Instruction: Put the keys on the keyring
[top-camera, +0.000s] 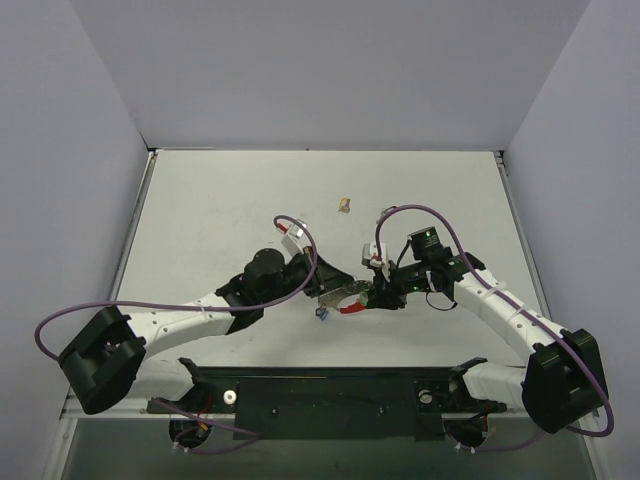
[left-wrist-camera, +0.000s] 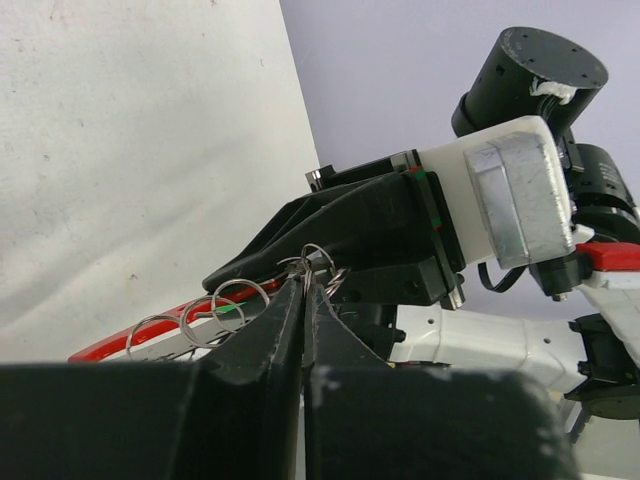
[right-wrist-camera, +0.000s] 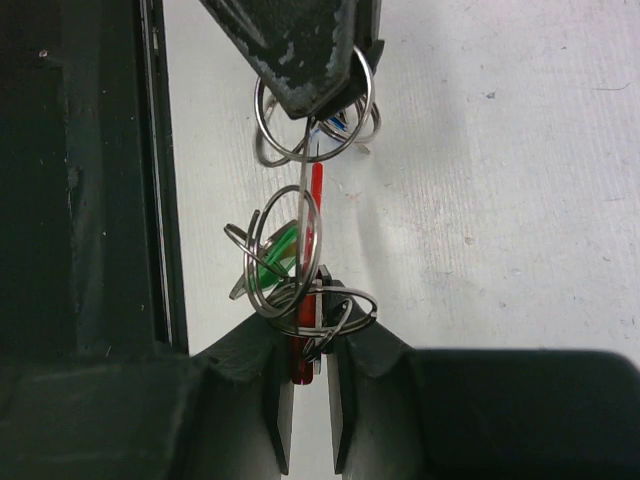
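A bunch of silver keyrings (right-wrist-camera: 300, 240) hangs stretched between my two grippers, with a red tag (right-wrist-camera: 317, 190), a green tag (right-wrist-camera: 272, 262) and a blue bit (right-wrist-camera: 337, 124) among them. I cannot make out any single key. My right gripper (right-wrist-camera: 310, 335) is shut on the red tag's lower end and the rings around it. My left gripper (left-wrist-camera: 305, 285) is shut on the top keyring (right-wrist-camera: 310, 130); its tip shows at the top of the right wrist view (right-wrist-camera: 312, 70). In the top view both grippers meet mid-table, left (top-camera: 340, 292) and right (top-camera: 372, 297), above the red tag (top-camera: 352, 308).
A small tan lump (top-camera: 343, 205) lies on the white table (top-camera: 220, 210) behind the grippers. Purple cables loop over both arms. The black base rail (top-camera: 330, 390) runs along the near edge. Grey walls stand on three sides.
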